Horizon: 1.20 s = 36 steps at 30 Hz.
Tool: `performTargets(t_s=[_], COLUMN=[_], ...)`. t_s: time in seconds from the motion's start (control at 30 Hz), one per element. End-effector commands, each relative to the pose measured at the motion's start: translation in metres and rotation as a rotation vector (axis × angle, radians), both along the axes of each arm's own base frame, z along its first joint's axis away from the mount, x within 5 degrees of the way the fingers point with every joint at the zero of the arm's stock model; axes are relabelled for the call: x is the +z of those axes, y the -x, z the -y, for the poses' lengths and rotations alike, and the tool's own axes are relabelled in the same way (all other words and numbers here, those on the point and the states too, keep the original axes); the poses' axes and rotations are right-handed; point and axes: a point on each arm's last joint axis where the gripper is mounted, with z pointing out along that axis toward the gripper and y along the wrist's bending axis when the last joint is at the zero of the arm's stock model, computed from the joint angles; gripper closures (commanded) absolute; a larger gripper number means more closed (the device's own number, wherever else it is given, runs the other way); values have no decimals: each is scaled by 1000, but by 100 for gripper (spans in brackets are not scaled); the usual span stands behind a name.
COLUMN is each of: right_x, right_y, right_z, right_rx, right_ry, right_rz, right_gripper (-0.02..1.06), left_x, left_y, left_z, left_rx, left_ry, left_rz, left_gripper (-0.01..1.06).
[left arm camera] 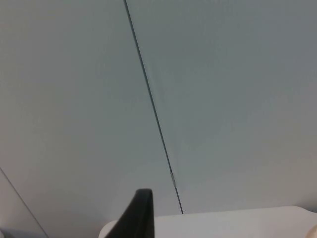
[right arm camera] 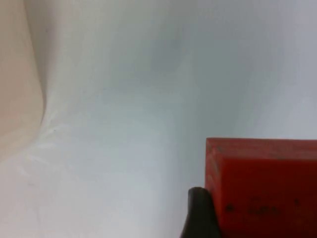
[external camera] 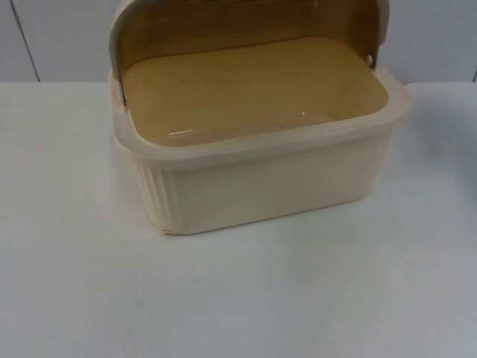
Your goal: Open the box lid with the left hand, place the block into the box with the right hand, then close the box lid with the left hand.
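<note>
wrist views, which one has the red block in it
The right wrist view: the red block sits beside that pincer's black fingertip. The left wrist view faces the grey partition wall.

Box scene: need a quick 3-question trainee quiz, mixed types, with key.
1. True or false: the lid of the cream box is shut.
2. Multiple choice: what lies inside the box as the top view shows it? A) a red block B) nothing visible C) a cup
3. Fill in: in the right wrist view, a ___ block sits right beside the right gripper's fingertip.

Key:
1. False; the lid is tipped up behind the open box.
2. B
3. red

Note: the left gripper's fingertip faces the grey partition wall.
</note>
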Motion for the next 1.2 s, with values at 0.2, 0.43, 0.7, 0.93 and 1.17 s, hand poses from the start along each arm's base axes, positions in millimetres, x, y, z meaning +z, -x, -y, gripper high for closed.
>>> performTargets(t_s=[0.2,0.43,0.7,0.93,1.17], right_x=[83,121,138,115,77], right_y=[40,100,196,242,229], right_z=[-6,-4,-17,-24,-33], right_rx=[42,18,28,39,35], right_ry=[-66,-107,-63,-129,-175], right_rz=[198,369,679,731,637], right_gripper=[104,104,104,104,105], left_x=[2,2,2,2,1], left_y=[2,2,2,2,2], left_z=[1,1,1,2,2], left_rx=[-3,-3,-3,-13,-13], left_ry=[-5,-5,-5,-1,1], left_rz=[8,8,8,7,5], left_gripper=[0,0,0,0,0])
